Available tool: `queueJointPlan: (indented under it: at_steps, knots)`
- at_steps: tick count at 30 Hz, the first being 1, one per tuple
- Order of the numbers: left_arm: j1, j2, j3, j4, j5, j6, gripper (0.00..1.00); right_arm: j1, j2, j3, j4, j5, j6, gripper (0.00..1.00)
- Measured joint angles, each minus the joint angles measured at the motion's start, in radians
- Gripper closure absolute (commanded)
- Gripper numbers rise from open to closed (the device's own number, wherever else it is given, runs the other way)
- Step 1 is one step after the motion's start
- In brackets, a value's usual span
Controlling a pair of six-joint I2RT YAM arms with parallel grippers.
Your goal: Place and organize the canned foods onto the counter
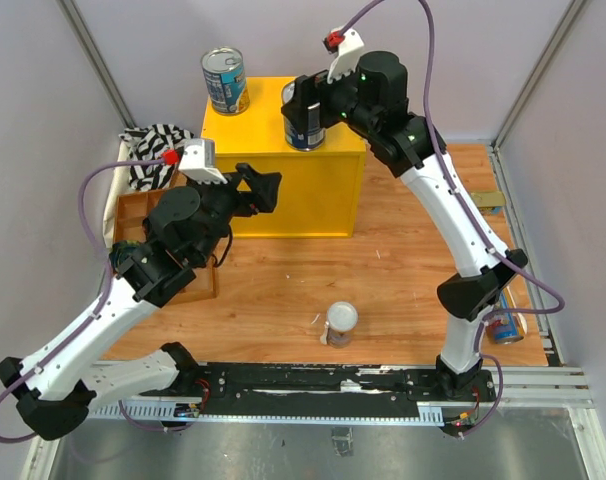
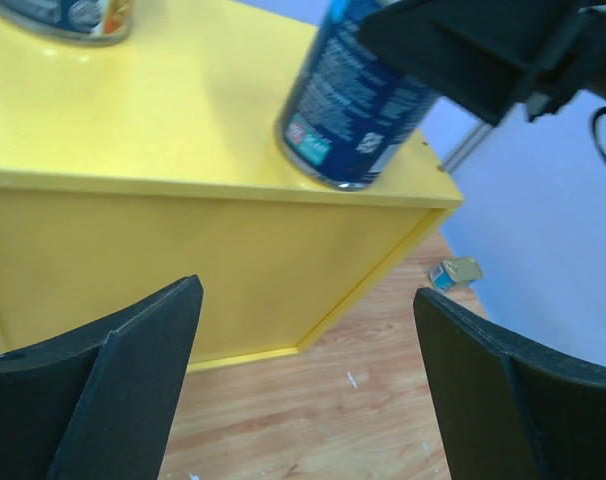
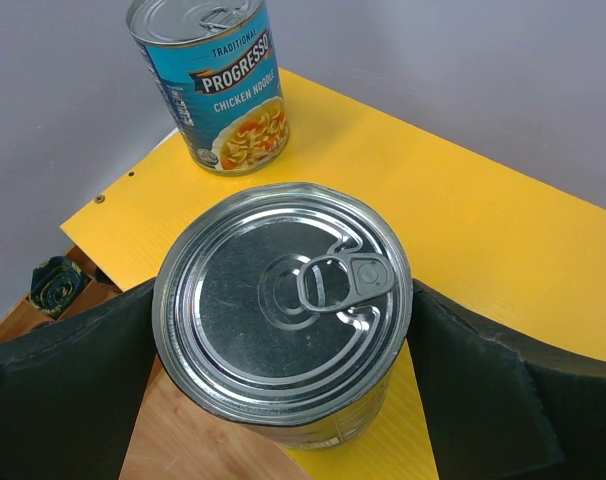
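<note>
Right gripper point(image 1: 305, 106) is open around a silver-topped can point(image 3: 283, 315), one black finger point(image 3: 73, 385) to each side, pull-tab lid facing the wrist camera. The can's dark blue label text is too blurred in the left wrist view to read. Its base is at the front right corner of the yellow counter point(image 1: 283, 190); whether it sits flat there, can't tell, since it looks tilted from below. On the same top, at the back left corner and well apart from the silver-topped can, a Progresso Chicken Noodle can point(image 3: 218, 85) stands upright. The counter itself sits against the worktop's far edge, left of centre. The left gripper point(image 2: 303, 385) hangs just in front of the counter's face, fingers spread wide, nothing between them. Out on the bare wood, near the middle of the near edge, a slim white-lidded can point(image 1: 341, 323) stands alone. By the near right corner another can point(image 1: 505, 326) lies on its side, half hidden behind the right arm. Along the left edge, a wooden tray point(image 1: 133, 212) is mostly covered by the left arm, with a striped cloth point(image 1: 148, 148) behind it.
</note>
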Motion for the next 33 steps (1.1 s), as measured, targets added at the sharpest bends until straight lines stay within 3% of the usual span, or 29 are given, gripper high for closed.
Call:
queueJointPlan:
  at_steps: [10,21,33]
  knots:
    - [-0.162,0.176,0.149,0.073,-0.125,0.211,0.01,0.0,-0.12,-0.137,0.055,0.005,0.003,0.02]
    - [-0.181,0.347,0.214,0.169,-0.226,0.35,0.0,0.0,-0.368,-0.341,0.206,0.04,0.044,0.02]
    - [-0.181,0.485,0.293,0.246,-0.323,0.366,0.01,0.0,-0.449,-0.486,0.267,0.061,0.05,0.02]
